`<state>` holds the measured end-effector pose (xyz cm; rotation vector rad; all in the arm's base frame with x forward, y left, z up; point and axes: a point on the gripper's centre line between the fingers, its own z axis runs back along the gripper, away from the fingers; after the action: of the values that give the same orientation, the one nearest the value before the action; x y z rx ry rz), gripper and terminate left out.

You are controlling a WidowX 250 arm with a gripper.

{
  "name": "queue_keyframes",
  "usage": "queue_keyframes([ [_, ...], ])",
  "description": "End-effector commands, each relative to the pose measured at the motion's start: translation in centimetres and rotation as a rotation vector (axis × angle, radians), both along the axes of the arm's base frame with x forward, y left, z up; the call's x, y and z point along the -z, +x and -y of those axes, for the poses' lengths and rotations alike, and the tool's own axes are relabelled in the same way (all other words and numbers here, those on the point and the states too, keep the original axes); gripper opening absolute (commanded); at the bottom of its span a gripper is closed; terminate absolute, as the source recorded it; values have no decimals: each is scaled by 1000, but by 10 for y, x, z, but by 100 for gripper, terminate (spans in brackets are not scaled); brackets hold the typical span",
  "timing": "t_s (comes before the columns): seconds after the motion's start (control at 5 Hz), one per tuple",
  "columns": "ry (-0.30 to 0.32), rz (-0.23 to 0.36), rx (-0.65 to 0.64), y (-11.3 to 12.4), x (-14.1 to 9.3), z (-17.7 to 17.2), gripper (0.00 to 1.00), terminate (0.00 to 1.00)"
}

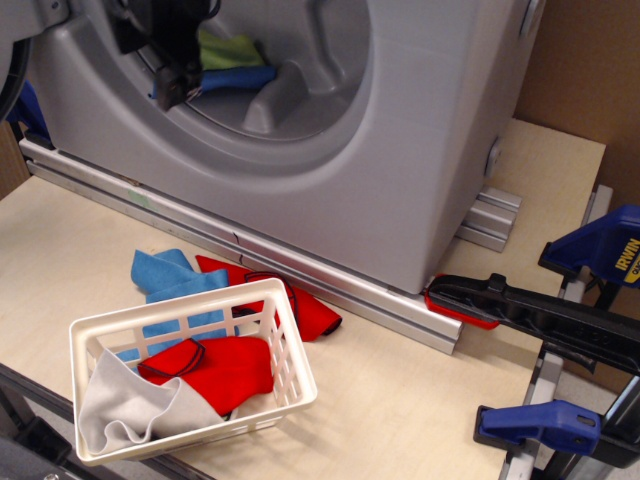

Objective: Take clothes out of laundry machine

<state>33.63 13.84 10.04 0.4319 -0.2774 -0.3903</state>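
Observation:
The grey laundry machine (430,150) stands at the back, its round drum hollow facing me. A medium blue cloth (236,78) and a yellow-green cloth (232,49) lie together inside the drum beside a raised paddle rib (278,95). My black gripper (150,68) is at the drum's left rim, just left of the two cloths. Its fingers are spread apart with nothing between them. One fingertip (172,93) is close to the blue cloth's left end; I cannot tell whether it touches.
A white slatted basket (285,345) at the front left holds a red cloth (225,370) and a pale grey cloth (130,410). A sky-blue cloth (165,275) and another red cloth (310,312) lie on the table behind it. Blue and black clamps (560,320) stand at the right.

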Motion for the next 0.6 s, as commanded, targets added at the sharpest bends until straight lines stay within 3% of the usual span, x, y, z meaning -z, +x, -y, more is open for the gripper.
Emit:
queue_keyframes([
  [0.0,53,36,39,45,-10,-4,100,0],
  [0.2,19,53,69,61,0,-3,100,0],
  [0.4,23,16,77,74,14,2,100,0],
])
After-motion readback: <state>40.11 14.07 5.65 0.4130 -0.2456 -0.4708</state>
